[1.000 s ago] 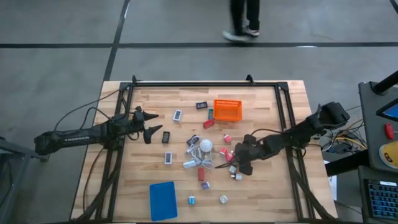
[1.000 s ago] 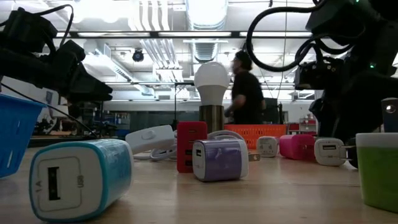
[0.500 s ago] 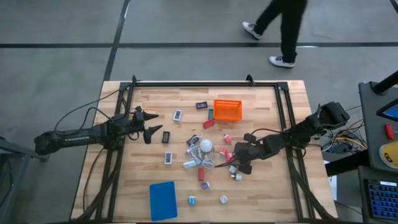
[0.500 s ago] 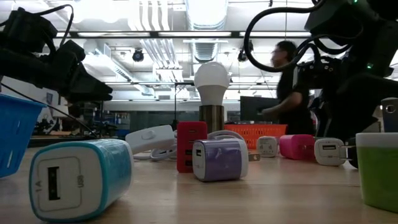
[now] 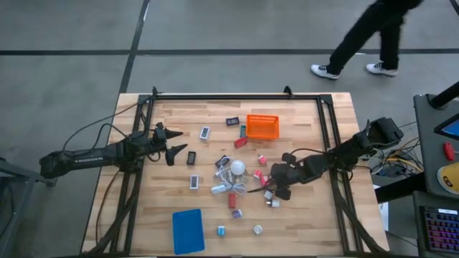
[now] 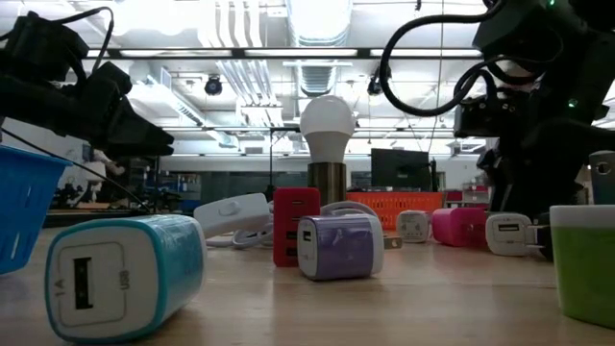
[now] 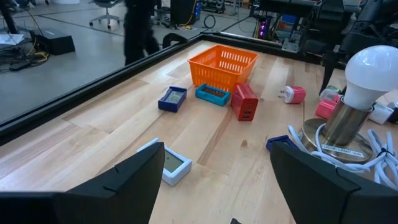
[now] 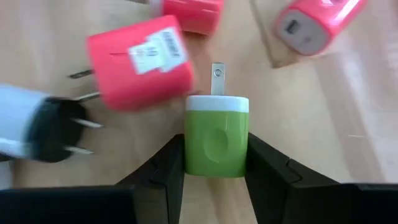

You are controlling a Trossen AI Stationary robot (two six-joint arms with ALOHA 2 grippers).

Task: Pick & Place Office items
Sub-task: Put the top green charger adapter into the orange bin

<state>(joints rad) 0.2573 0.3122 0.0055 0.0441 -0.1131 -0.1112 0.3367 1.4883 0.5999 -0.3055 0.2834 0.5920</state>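
The right tool has closed since a second ago, clamping a green charger with a white cap. The left tool stays spread apart above the surface.

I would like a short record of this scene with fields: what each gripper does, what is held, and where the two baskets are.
right gripper: shut on the small green wall charger with a white cap, low over the wooden table
left gripper: open, empty, above the table's left part
orange mesh basket: far middle of the table
blue mesh basket: near edge, left of middle
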